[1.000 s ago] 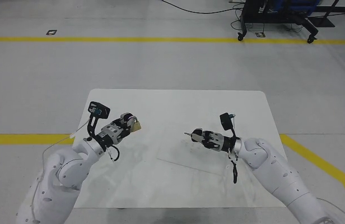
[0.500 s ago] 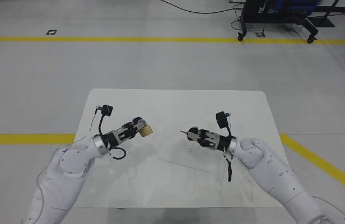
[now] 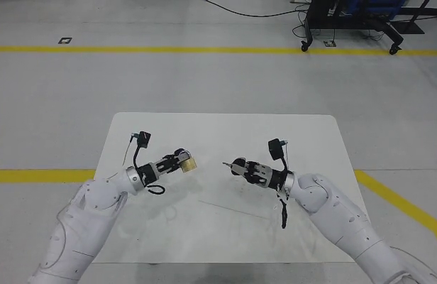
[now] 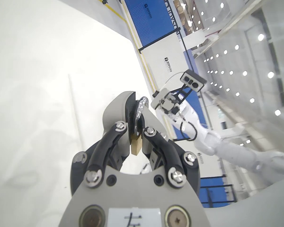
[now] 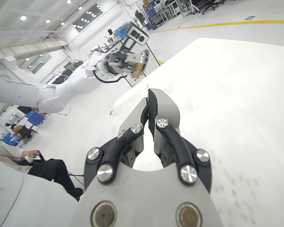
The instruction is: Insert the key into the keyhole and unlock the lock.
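Note:
A brass padlock (image 3: 189,165) hangs above the left half of the white table (image 3: 225,131), and my left gripper (image 3: 181,163) is shut on it. In the left wrist view the silver shackle sits between the fingertips and the brass body hangs below them. My right gripper (image 3: 238,169) is shut on the key (image 3: 226,165), whose thin blade (image 5: 147,90) sticks out beyond the fingertips toward the lock (image 5: 138,68). A short gap over the table's middle separates key tip and lock.
Both arms hover above the table, whose surface below them is bare. Yellow floor lines (image 3: 204,50) run behind and beside the table. A dark wheeled cart (image 3: 353,21) stands far back right.
Both grippers have moved inward toward each other. The left one carried the lock to the right and turned it toward the key; the right one brought the key leftward. The gap is smaller.

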### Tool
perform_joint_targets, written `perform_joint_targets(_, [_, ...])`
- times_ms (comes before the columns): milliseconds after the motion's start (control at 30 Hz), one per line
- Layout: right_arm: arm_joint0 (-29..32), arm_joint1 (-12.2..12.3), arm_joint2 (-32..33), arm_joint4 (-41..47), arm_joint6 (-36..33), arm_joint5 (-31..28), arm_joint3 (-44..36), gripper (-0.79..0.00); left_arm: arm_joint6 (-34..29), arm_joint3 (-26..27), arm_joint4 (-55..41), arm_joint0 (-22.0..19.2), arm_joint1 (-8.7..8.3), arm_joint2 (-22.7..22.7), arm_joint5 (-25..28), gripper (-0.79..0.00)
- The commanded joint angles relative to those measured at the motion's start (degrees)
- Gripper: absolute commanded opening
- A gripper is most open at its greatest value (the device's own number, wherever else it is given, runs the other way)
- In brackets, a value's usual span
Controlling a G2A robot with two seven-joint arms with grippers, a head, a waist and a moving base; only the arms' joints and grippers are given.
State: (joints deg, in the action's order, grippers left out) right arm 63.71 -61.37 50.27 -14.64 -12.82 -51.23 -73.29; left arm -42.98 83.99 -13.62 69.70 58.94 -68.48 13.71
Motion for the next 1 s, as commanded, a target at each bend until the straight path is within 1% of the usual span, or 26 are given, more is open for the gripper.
perform_joint_targets(0, [-0.28,-0.33,-0.62,1.79,-0.74,1.2,-0.03,-0.785,-0.05,-2.14,-2.83,-2.68,0.65,1.84,-3.57,-0.785])
perform_joint_targets(33, [-0.48,-0.49,-0.81,1.83,-0.93,2.28,-0.14,-0.785,-0.72,-4.28,-8.29,-3.77,1.23,2.72,-5.74,-0.785])
perform_joint_targets(100, [-0.3,-0.82,-1.11,2.74,-0.4,3.33,-0.91,-0.785,-1.69,-9.05,-10.77,-7.66,2.07,4.52,-7.76,-0.785])
perform_joint_targets(133, [-0.09,-0.94,-1.03,3.25,0.15,4.13,-1.1,-0.785,-2.87,-11.39,-14.4,-9.19,2.7,5.7,-9.75,-0.785])
perform_joint_targets(167, [0.13,-1.04,-0.9,3.48,0.7,4.99,-1.47,-0.785,-3.61,-13.37,-15.96,-11.05,3.22,6.66,-10.26,-0.785])
perform_joint_targets(233, [0.92,-1.18,-0.67,4.2,1.65,5.8,-2.75,-0.785,-3.89,-17.68,-18.87,-14.05,4.32,8.78,-13.08,-0.785])
perform_joint_targets(300, [2.03,-1.22,-0.67,6.12,1.23,5.15,-4.53,-0.785,-2.85,-20.19,-16.24,-16.79,5.07,10.76,-11.66,-0.785])
perform_joint_targets(633, [2.18,-1.19,-0.72,6.49,0.75,4.72,-4.76,-0.785,-2.94,-20.58,-16.04,-17.12,5.18,11.04,-11.57,-0.785])
perform_joint_targets(667, [2.18,-1.19,-0.72,6.49,0.75,4.72,-4.76,-0.785,-2.81,-20.31,-15.95,-16.98,5.2,11.1,-11.53,-0.785])
perform_joint_targets(700, [2.18,-1.19,-0.72,6.49,0.75,4.72,-4.76,-0.785,-2.35,-19.67,-16.28,-15.97,5.28,11.39,-12.04,-0.785])
perform_joint_targets(733, [2.18,-1.19,-0.72,6.49,0.75,4.72,-4.76,-0.785,-1.55,-19.17,-16.81,-15.31,5.35,11.42,-13.28,-0.785])
perform_joint_targets(767, [2.54,-1.28,-1.07,7.29,0.09,6.55,-4.91,-0.785,-0.8,-18.22,-16.79,-14.88,5.43,11.57,-14.01,-0.785])
perform_joint_targets(800, [2.64,-1.44,-1.72,9.37,-1.78,9.85,-5.16,-0.785,-0.76,-17.25,-18.22,-14.25,5.59,11.71,-15.04,-0.785])
perform_joint_targets(833, [2.43,-1.58,-2.19,11.9,-3.97,13.01,-5.71,-0.785,-0.75,-16.82,-20.25,-13.86,5.76,11.69,-17.07,-0.785])
perform_joint_targets(867, [2.52,-1.75,-2.78,16.56,-6.9,16.45,-6.41,-0.785,-0.41,-16.2,-21.2,-14.09,5.93,11.87,-19.3,-0.785])
perform_joint_targets(900, [2.17,-1.79,-2.82,19.64,-9.66,18.71,-7.5,-0.785,0.31,-15.87,-21.94,-14.27,6.12,12.14,-21.53,-0.785])
perform_joint_targets(933, [2.51,-1.74,-2.55,22.23,-11.18,20.53,-8.47,-0.785,1.09,-15.68,-23.36,-14.75,6.4,12.51,-25.04,-0.785])
perform_joint_targets(967, [3.02,-1.59,-2.04,23.9,-12.26,22.68,-9.32,-0.785,2.11,-14.99,-22.99,-15.54,6.63,13.07,-26.76,-0.785])
